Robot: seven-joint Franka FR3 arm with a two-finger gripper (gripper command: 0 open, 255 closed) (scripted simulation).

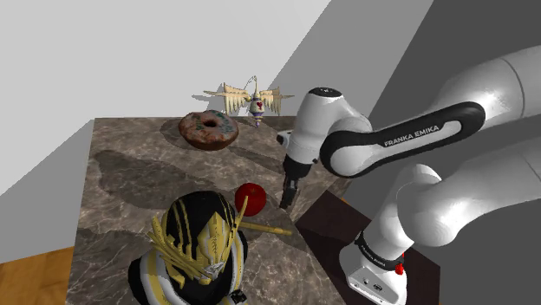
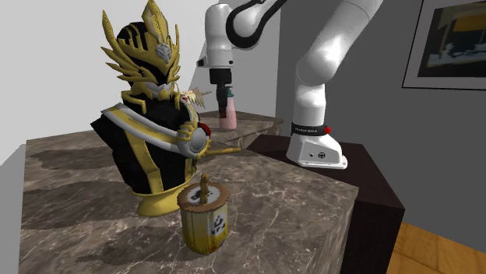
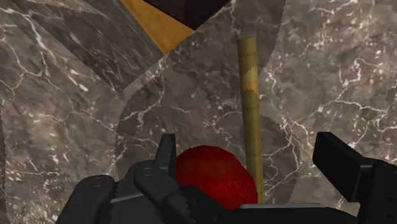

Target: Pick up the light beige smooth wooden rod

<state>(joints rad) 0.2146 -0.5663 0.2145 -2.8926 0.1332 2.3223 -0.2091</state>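
You are at the approach: tool (image 3: 245, 153) wide open, empty, rod (image 3: 249, 95) directly beneath it. Descend next, missing the red ball (image 3: 210, 175) alongside.

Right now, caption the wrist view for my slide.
Open end effector over thin beige rod and red ball on dark marble tabletop.

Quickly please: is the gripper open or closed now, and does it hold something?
The gripper is open and holds nothing; the rod lies below, between its fingers, not clasped.

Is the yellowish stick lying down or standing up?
Lying down. The rod lies flat on the marble table, next to the red ball.
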